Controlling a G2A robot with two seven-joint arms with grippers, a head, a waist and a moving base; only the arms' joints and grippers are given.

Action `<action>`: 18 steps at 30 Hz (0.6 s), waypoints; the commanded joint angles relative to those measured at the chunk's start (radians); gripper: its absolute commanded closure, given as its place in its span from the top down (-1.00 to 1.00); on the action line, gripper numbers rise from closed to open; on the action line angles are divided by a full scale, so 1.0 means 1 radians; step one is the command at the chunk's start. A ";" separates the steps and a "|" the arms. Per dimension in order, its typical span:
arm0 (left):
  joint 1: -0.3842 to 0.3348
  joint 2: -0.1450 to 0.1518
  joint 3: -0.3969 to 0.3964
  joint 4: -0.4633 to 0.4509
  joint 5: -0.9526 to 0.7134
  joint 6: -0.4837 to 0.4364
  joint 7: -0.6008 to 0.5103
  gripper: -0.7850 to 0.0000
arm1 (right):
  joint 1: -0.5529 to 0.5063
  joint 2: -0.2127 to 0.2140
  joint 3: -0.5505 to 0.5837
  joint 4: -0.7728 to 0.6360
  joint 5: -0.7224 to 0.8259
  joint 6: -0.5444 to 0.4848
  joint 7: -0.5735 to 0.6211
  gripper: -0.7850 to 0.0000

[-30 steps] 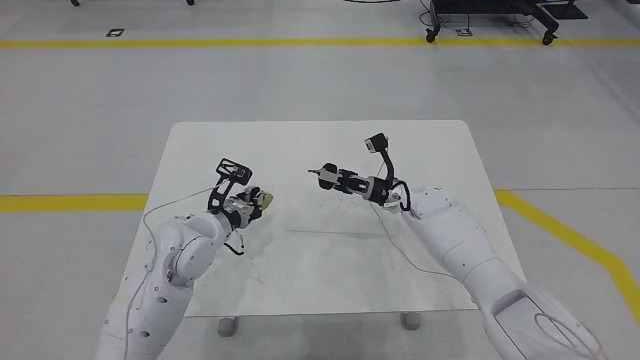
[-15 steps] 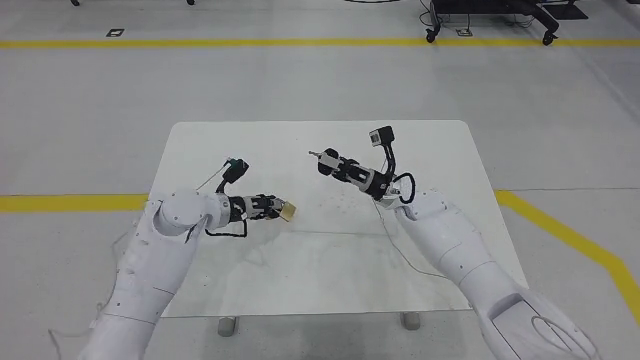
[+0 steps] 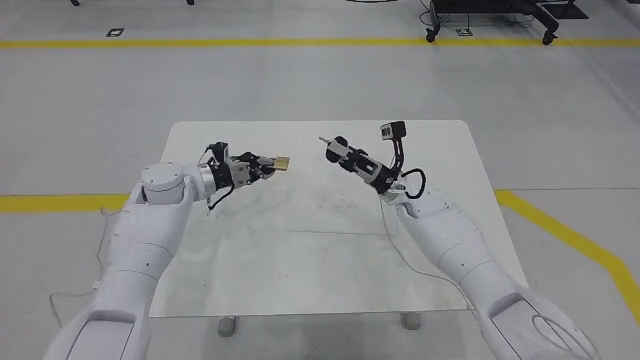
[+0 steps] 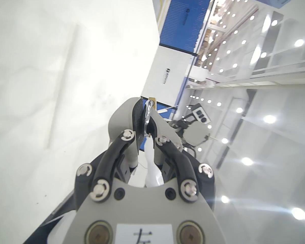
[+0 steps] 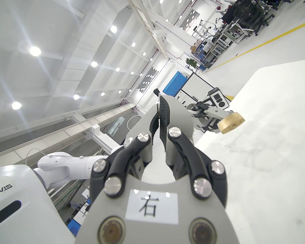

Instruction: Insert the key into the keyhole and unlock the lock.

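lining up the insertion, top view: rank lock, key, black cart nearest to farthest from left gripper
1. lock, held in the left gripper
2. key, across the gap, in the right gripper
3. black cart, on the floor beyond the table

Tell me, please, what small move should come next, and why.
Probably ease the right end effector toward the padlock, lining the key up with it: the left end effector holds the padlock above the table, and a gap separates key from padlock.
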 commanded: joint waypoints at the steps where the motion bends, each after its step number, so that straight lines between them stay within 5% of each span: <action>1: -0.013 -0.003 -0.017 0.040 -0.099 0.039 -0.037 -1.00 | -0.010 -0.001 -0.007 -0.030 -0.026 0.035 -0.008 -1.00; 8: -0.046 -0.016 -0.006 0.132 -0.219 0.115 -0.148 -1.00 | -0.035 -0.011 -0.033 -0.111 -0.006 0.081 0.021 -1.00; 18: -0.070 -0.041 0.050 0.208 -0.324 0.196 -0.311 -1.00 | 0.017 -0.047 -0.088 -0.036 0.026 0.078 0.067 -1.00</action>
